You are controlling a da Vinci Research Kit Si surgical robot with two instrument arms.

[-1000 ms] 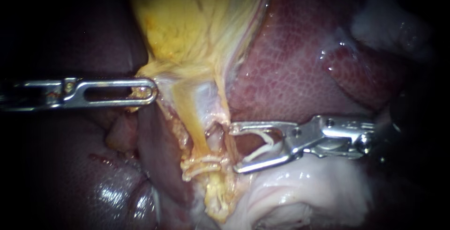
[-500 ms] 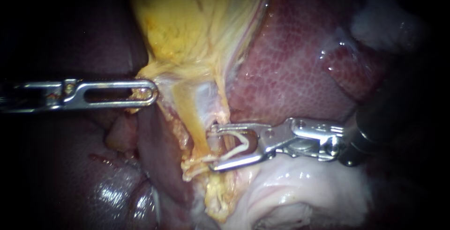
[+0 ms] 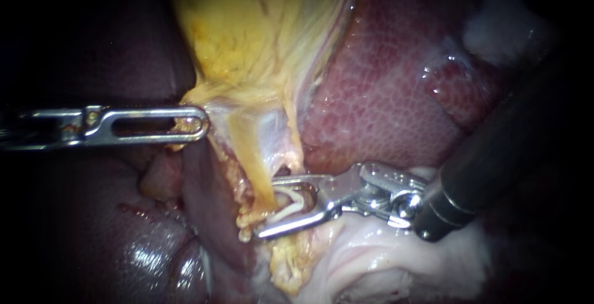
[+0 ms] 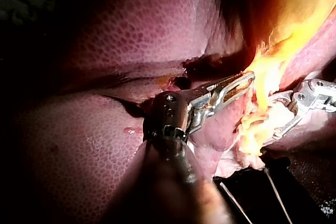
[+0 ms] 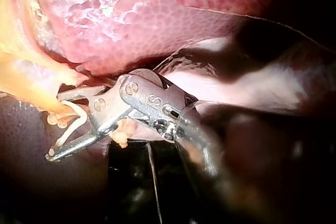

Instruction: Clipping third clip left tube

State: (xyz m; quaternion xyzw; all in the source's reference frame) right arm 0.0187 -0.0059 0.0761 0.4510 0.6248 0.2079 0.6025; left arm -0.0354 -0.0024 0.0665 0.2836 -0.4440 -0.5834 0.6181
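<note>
Centre of scene: white V-shaped clip (image 3: 296, 204) seated in hand of right instrument (image 3: 267, 208), silver jaws spread but both bearing on its legs. Thin yellow left tube (image 3: 250, 149) passes between jaws. Dark red mottled liver (image 3: 383, 93) just far of jaws, pale glistening tissue (image 3: 371, 260) against near side, free room leftward. Clip mouth points left; long axis left-right, crossing tube running far-near. Left instrument (image 3: 197, 122) well apart, hand clamped on yellow gallbladder (image 3: 260, 31) edge.

The left instrument (image 3: 199, 122) runs off the edge, its tip partly buried in gallbladder (image 3: 247, 44). The right instrument's (image 3: 267, 208) shaft fades into dark; its clip (image 3: 291, 208) partly hides the tube (image 3: 253, 161).
</note>
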